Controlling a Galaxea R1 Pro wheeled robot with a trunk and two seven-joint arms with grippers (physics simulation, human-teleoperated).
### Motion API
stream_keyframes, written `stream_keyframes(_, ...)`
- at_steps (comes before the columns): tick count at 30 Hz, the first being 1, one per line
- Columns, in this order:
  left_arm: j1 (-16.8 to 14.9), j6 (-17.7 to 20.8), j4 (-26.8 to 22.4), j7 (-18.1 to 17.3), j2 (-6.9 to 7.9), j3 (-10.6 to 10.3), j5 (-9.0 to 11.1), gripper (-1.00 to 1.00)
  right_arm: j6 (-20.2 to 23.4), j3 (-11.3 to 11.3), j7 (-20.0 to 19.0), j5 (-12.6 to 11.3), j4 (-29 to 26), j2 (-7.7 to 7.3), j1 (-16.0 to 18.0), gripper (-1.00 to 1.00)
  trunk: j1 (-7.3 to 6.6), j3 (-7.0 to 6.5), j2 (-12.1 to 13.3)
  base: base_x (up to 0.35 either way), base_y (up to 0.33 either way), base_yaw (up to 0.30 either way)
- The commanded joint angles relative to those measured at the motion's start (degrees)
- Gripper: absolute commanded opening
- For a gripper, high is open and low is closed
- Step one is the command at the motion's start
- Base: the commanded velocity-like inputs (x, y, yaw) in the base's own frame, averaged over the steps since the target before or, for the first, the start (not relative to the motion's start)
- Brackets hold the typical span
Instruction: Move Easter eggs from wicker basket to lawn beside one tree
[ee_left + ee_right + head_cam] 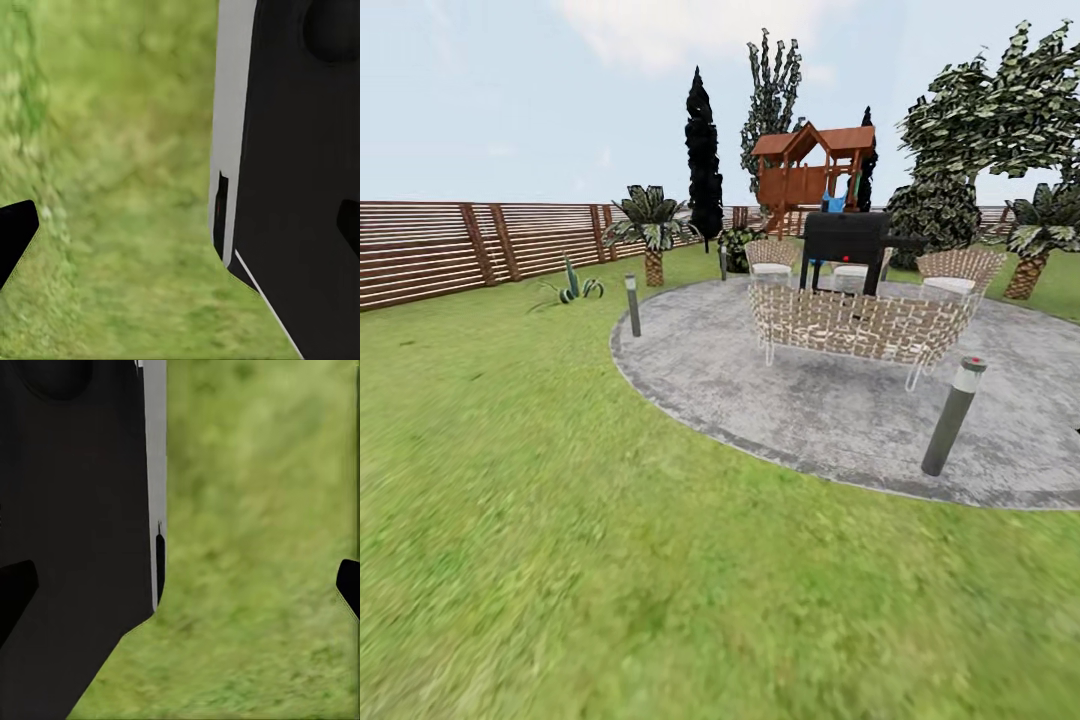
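Progress: no eggs or basket in sight; robot crossing lawn [560,560], likely searching.
Fingers: both grippers spread, empty.

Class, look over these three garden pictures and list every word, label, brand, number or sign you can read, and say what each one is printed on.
None: no readable text in any of the three views.
The black grill, the wooden play tower, the slat fence and the path light posts carry no lettering.
Both wrist views show bare lawn and unmarked black robot parts.

Grey paved patio [840,430] holds wicker sofa [850,325], black grill [847,240]; wooden playset [810,170] behind.
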State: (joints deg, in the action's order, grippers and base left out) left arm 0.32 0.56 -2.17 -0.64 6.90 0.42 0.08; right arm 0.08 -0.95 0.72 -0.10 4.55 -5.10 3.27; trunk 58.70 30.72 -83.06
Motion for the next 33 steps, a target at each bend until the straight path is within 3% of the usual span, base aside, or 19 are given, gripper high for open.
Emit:
stream_keyframes(1, 0.03, 0.06, -0.13, -0.07, 0.02, 0.07, 0.01, 1.0, 0.01, -0.1, 0.07, -0.12, 0.11, 0.0, 0.07, 1.0, 0.03, 0.04, -0.02, 0.329, 0.0, 0.0)
stream_keyframes(7, 0.03, 0.06, -0.12, -0.07, 0.01, 0.06, 0.01, 1.0, 0.01, -0.05, 0.07, -0.46, 0.11, 0.04, 0.07, 1.0, 0.03, 0.04, -0.02, 0.329, 0.0, 0.074)
stream_keyframes(25, 0.03, 0.06, -0.12, -0.07, -0.04, 0.06, 0.01, 1.0, 0.0, -0.01, 0.09, -0.51, 0.11, 0.0, 0.07, 1.0, 0.03, 0.04, -0.02, 0.329, 0.0, 0.243)
stream_keyframes(33, 0.03, 0.06, -0.12, -0.07, -0.04, 0.08, 0.01, 1.0, 0.01, -0.18, 0.07, -0.02, 0.11, 0.02, 0.07, 1.0, 0.03, 0.04, -0.02, 0.329, 0.0, 0.037)
